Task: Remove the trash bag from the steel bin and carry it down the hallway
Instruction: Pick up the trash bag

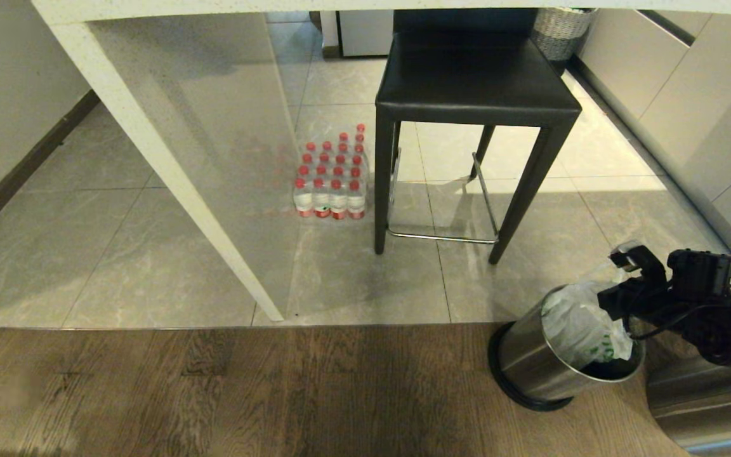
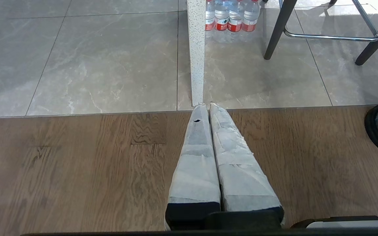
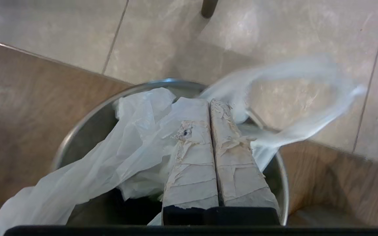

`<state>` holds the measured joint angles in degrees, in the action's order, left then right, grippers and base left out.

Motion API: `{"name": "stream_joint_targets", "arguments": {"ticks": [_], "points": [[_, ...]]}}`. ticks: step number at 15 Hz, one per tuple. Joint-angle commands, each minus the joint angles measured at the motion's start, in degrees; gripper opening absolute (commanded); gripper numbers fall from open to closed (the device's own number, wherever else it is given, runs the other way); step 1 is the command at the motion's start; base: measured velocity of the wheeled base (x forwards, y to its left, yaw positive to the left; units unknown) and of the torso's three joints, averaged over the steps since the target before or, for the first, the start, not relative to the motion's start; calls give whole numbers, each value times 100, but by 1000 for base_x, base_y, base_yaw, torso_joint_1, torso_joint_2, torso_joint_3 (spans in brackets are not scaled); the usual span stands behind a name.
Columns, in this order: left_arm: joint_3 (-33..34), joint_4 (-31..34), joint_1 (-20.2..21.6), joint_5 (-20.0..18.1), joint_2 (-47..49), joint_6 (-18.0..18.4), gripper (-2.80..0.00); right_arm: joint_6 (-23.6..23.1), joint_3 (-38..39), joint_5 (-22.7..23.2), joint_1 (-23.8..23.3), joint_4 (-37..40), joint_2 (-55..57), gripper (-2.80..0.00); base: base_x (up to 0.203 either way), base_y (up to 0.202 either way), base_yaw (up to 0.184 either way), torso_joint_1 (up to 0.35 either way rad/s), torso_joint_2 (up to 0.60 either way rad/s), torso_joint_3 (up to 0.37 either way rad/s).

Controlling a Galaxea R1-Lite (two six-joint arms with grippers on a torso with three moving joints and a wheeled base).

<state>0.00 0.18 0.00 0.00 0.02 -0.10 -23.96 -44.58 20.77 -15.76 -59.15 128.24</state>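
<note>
Two arms are seen: the right gripper (image 3: pixel 210 105) is positioned over the steel bin (image 1: pixel 530 365) on the wood floor (image 1: pixel 213 393), jaws fully closed, with thin film of the trash bag (image 3: pixel 136 137) pinched between them. Most of the bag is left inside the bin, one loop handle (image 3: pixel 307 95) flung outward. The left gripper (image 2: pixel 206 106) is parked above the floor, jaws closed on nothing.
</note>
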Motion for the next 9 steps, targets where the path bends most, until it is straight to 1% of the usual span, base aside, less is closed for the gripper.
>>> {"name": "stream_joint_targets", "arguments": {"ticks": [1,3,5,7,9], "points": [[0,-1,0,0,-2,1,-280,32,73,8,-36,78,-271,-280,0,0,0,0,0,0],[0,-1,0,0,-2,1,-280,40,81,-6,-113,275,-385,-280,0,0,0,0,0,0],[0,-1,0,0,-2,1,-280,76,-23,-20,-236,281,-309,-280,0,0,0,0,0,0],[0,-1,0,0,-2,1,-280,294,-145,-26,-337,281,-239,-280,0,0,0,0,0,0],[0,-1,0,0,-2,1,-280,366,-189,-88,-351,272,-158,-280,0,0,0,0,0,0]]}}
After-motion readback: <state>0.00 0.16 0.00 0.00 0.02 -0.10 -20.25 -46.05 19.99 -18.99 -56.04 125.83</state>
